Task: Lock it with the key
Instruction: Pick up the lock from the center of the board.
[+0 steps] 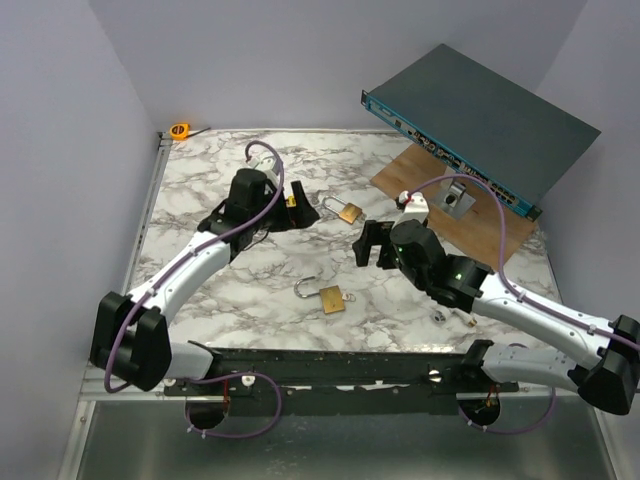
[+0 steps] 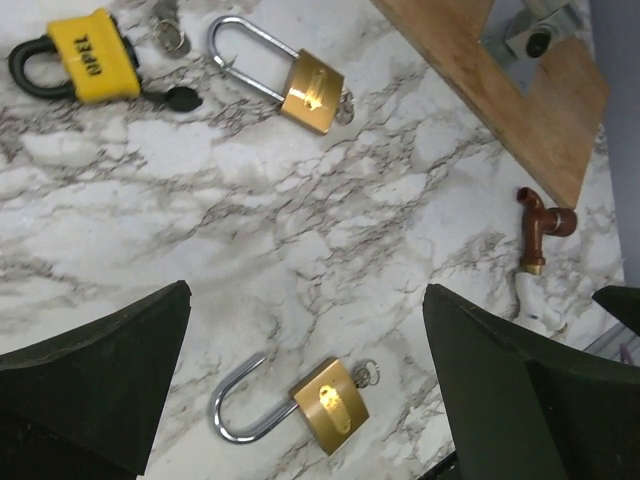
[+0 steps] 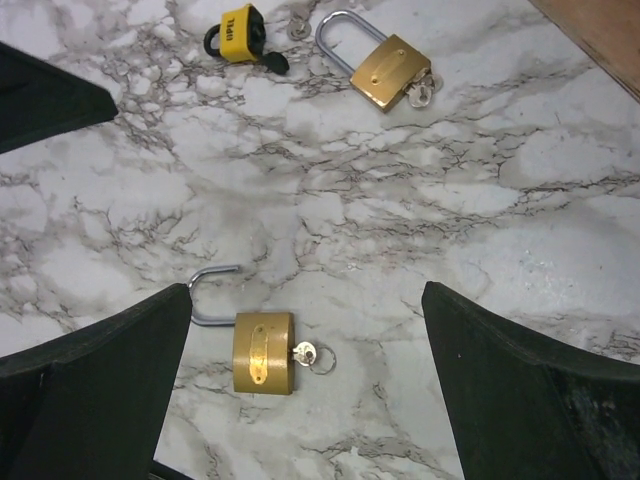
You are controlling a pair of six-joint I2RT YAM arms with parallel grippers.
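Right gripper (image 3: pixel 305 295), jaws wide, is hovering nearest the open padlock (image 3: pixel 263 352), lying at seven o'clock, shackle toward nine.

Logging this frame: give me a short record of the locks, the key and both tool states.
open lock: brass padlock, shackle swung out, key in its base
other locks: second brass padlock, shackle looks shut; yellow padlock
left tool: open, holding nothing
right tool: open, holding nothing
task state: shackle not yet pressed in, nothing grasped
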